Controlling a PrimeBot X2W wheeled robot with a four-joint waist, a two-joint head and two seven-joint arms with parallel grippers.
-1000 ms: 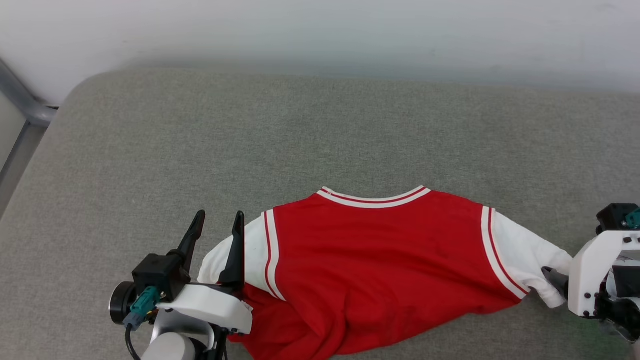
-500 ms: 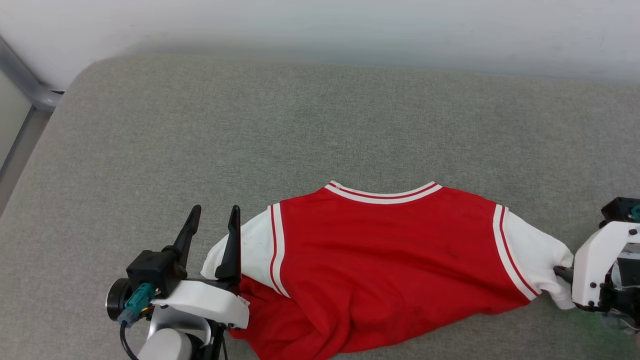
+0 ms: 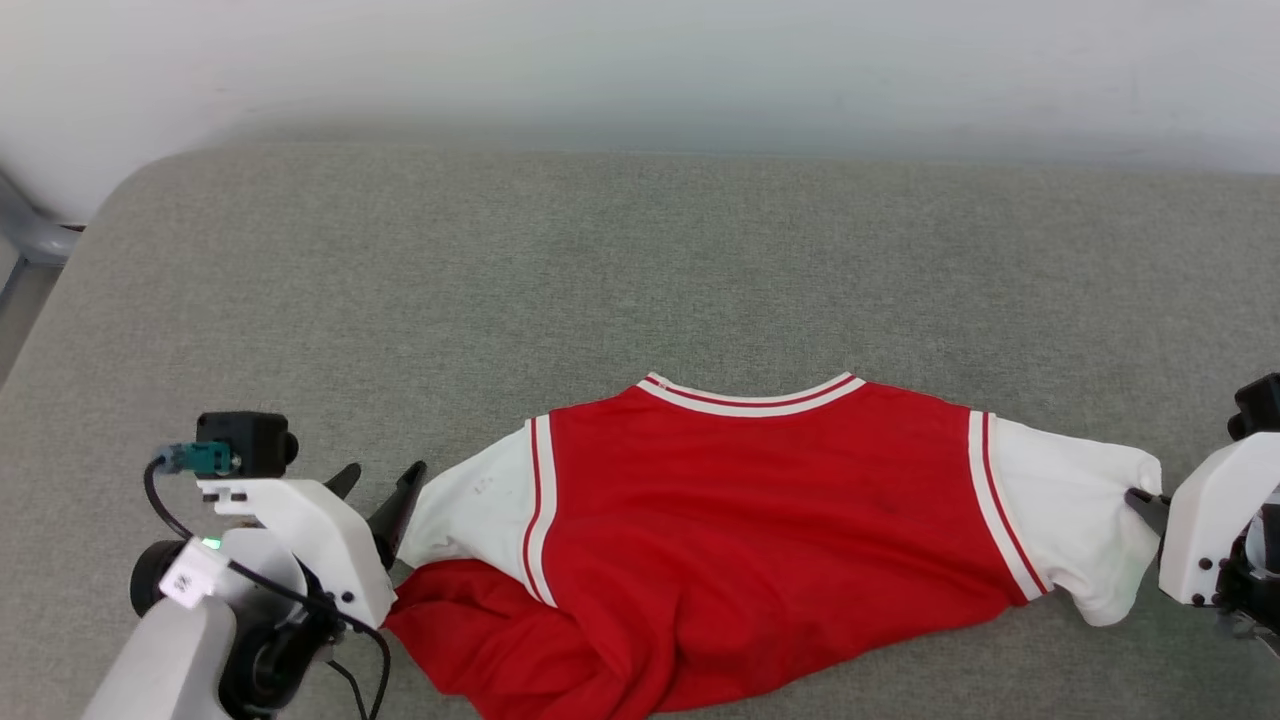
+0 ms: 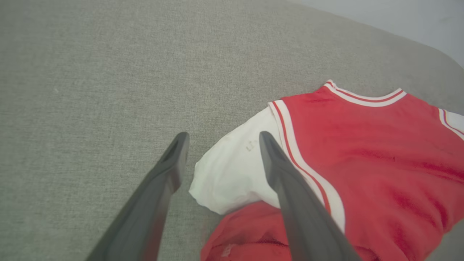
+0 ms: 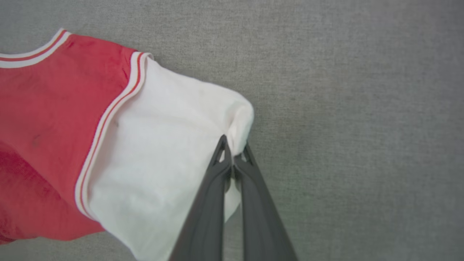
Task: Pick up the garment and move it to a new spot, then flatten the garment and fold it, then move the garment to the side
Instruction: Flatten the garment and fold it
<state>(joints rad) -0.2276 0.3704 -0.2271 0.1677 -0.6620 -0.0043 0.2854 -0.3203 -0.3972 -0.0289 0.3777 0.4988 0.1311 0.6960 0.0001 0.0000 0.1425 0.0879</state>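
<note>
The garment [image 3: 760, 520], a red shirt with white sleeves and striped trim, lies spread across the grey cushion, collar toward the far side, its lower hem bunched at the near left. My right gripper [image 5: 235, 150] is shut on the edge of the white right sleeve [image 3: 1080, 520], and the cloth puckers where the tips pinch it. My left gripper [image 4: 221, 139] is open. One finger [image 4: 170, 170] hangs over bare cushion and the other [image 4: 279, 170] over the white left sleeve [image 4: 235, 174]. In the head view the left gripper [image 3: 385, 490] sits at the left sleeve's cuff.
The grey cushion [image 3: 640, 270] stretches wide beyond the shirt, with a rounded corner at the far left. A pale wall [image 3: 640, 60] runs behind it. A grey metal frame [image 3: 25, 235] shows past the left edge.
My right gripper has shut on the right sleeve's edge. My left arm has pulled back and turned, so its fingers now sit at the left cuff.
</note>
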